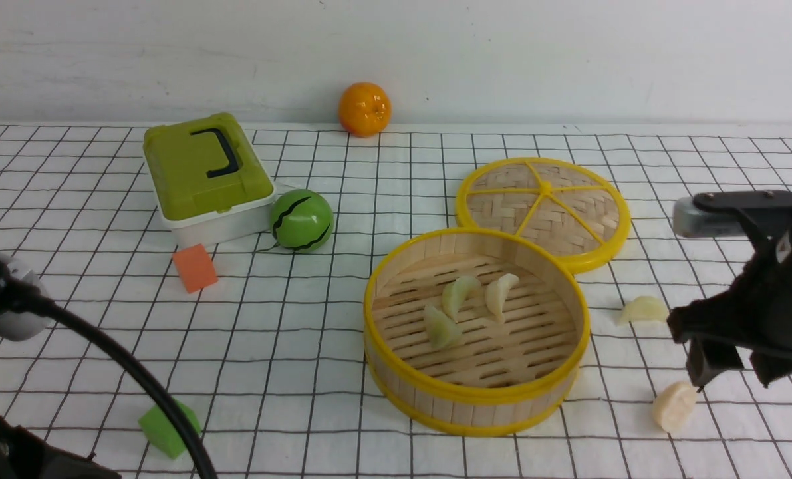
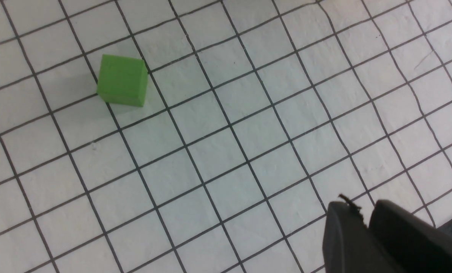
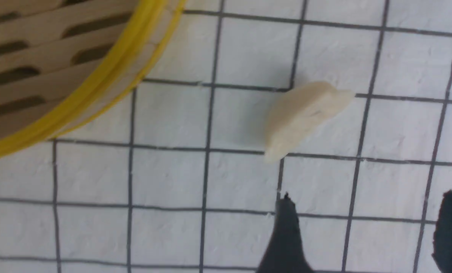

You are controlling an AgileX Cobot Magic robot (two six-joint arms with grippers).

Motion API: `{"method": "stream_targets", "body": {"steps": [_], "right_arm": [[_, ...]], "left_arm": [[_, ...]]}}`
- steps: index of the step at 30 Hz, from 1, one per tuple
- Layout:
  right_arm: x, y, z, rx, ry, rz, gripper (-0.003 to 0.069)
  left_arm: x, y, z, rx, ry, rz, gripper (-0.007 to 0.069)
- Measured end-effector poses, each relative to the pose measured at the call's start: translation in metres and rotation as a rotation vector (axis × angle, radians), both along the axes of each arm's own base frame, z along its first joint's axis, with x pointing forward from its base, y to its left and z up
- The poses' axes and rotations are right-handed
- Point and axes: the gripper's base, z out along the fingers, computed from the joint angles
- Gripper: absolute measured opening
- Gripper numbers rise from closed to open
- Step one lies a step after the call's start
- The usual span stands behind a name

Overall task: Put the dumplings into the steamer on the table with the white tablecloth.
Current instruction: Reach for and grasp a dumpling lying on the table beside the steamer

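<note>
Holds right gripper (image 1: 735,372) low, right of the steamer (image 1: 475,407), jaws spread apart; holds left gripper (image 2: 366,218) well left of it, jaws slightly open.

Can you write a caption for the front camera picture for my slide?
Three dumplings lie in the steamer; the open right gripper hovers near a fourth dumpling on the tablecloth.

**Wood, cloth and plastic on the bench (image 1: 50,173)**

The steamer (image 1: 475,411) shows pale bare wooden slats and strips between smooth yellow rims; the lid (image 1: 543,206) is woven. The white tablecloth (image 3: 248,235) is matt, faintly rough cloth. The dumplings (image 1: 675,406) look smooth with a soft gloss. The green cube (image 2: 122,79) is matt; the striped green ball (image 1: 301,219) and the orange (image 1: 365,108) shine. The right claw (image 3: 368,197) is matt black.
</note>
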Motion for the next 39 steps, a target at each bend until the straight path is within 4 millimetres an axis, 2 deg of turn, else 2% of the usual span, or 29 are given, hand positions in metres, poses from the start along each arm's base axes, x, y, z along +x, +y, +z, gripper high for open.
{"method": "stream_targets", "body": {"steps": [2,5,8,15,20,24,26,28,31,35,36,37,39], "right_arm": [[0.006,-0.01,-0.008,0.032,-0.006,-0.066,0.0487],[0.016,-0.014,-0.021,0.062,-0.014,-0.109,0.0487],[0.024,-0.013,-0.032,0.078,-0.011,-0.126,0.0487],[0.042,-0.009,-0.074,0.1,0.042,-0.164,0.0487],[0.045,-0.008,-0.085,0.107,0.07,-0.174,0.0472],[0.044,-0.008,-0.085,0.11,0.077,-0.161,0.0405],[0.042,-0.007,-0.086,0.107,0.091,-0.137,0.0311],[0.042,-0.007,-0.085,0.104,0.098,-0.122,0.0286],[0.041,-0.007,-0.084,0.099,0.116,-0.09,0.0288],[0.042,-0.004,-0.063,0.116,0.118,-0.009,0.0288],[0.045,0.002,-0.041,0.146,0.072,0.042,0.0285],[0.045,0.003,-0.035,0.153,0.065,0.061,0.0285],[0.048,0.013,-0.012,0.18,0.011,0.124,0.0285]], "left_arm": [[0.001,-0.001,0.001,-0.01,-0.012,0.0,0.0093],[0.001,-0.001,0.001,-0.016,-0.009,-0.001,0.0095],[0.0,-0.002,0.001,-0.023,-0.004,-0.003,0.0099],[0.0,-0.002,0.001,-0.029,0.001,-0.004,0.0107],[0.0,-0.002,0.001,-0.029,0.001,-0.004,0.0109],[0.0,-0.002,0.001,-0.029,0.001,-0.004,0.011],[0.0,-0.002,0.001,-0.029,0.001,-0.004,0.0111],[0.0,-0.002,0.001,-0.029,0.001,-0.004,0.0111],[0.0,-0.002,0.001,-0.029,0.001,-0.004,0.0111],[0.0,-0.002,0.001,-0.029,0.001,-0.004,0.0111],[0.0,-0.002,0.001,-0.029,0.0,-0.004,0.0111],[0.0,-0.002,0.001,-0.029,0.0,-0.004,0.0111],[0.0,-0.002,0.001,-0.029,0.0,-0.004,0.0113]]}}
